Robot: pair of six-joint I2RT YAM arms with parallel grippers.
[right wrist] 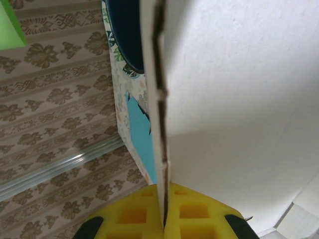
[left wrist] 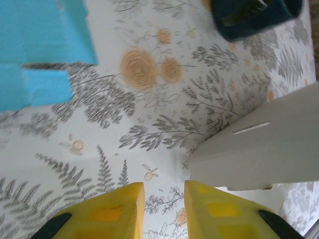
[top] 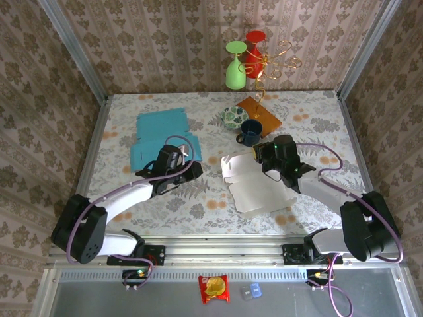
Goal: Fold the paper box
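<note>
White paper box (top: 254, 188): an unfolded blank lying right of centre on the floral table (top: 198, 201); its far edge is caught in the right arm's fingers and is raised well off the table; no wall stands by itself, so I judge the fold barely begun.
Right gripper (right wrist: 164, 214): clamped fully down on the blank's far panel; the card runs edge-on between the yellow fingers, caught near its rim.
Left gripper (left wrist: 164, 196): fingers narrowly parted, nothing between them; it hangs over bare table just beside the blank's left flap, apart from the card.
Risk, grip: the pinch sits near the rim of thin card; a hard pull could slide the panel out or tear it.
Risk, crease: with only one point held, the whole blank may lift or skid instead of bending at its score line; a fold off the line would spoil the box.
Risk, left approach: so slim a gap may miss the flap's edge and shove the blank sideways against the right arm's hold.
Risk, neighbours: the dark blue mug (top: 250, 132) stands just behind the held panel, the patterned plate (top: 232, 117) beyond it; a swinging panel or wrist could knock the mug.
Risk, wrong target: the blue box blanks (top: 158, 125) lie near the left arm; a drift leftward could catch those instead.
</note>
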